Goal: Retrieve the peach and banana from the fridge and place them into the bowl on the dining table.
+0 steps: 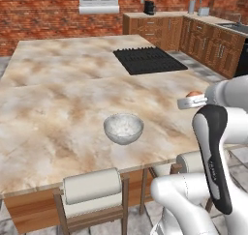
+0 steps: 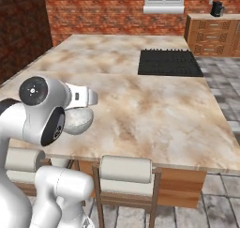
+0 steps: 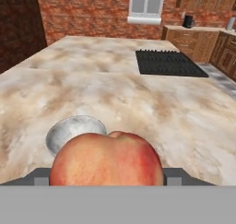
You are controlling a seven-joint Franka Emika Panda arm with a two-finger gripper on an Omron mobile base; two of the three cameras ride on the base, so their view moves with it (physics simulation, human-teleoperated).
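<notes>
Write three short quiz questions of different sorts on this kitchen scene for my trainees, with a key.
1. True or false: the peach already lies in the bowl.
2. What does the gripper hold? A banana, B peach, C cup.
3. Fill in: the bowl stands on the ____.

Key: 1 false, the peach sits between the fingers above the table, near the bowl; 2 B; 3 table.

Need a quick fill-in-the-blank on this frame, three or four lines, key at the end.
1. The gripper holds the ____.
2. The bowl on the dining table is ____ inside.
3. The black cooktop lies ____ the bowl as seen from the robot.
4. The wall behind the table is made of ____.

Missing words: peach; empty; beyond; brick
</notes>
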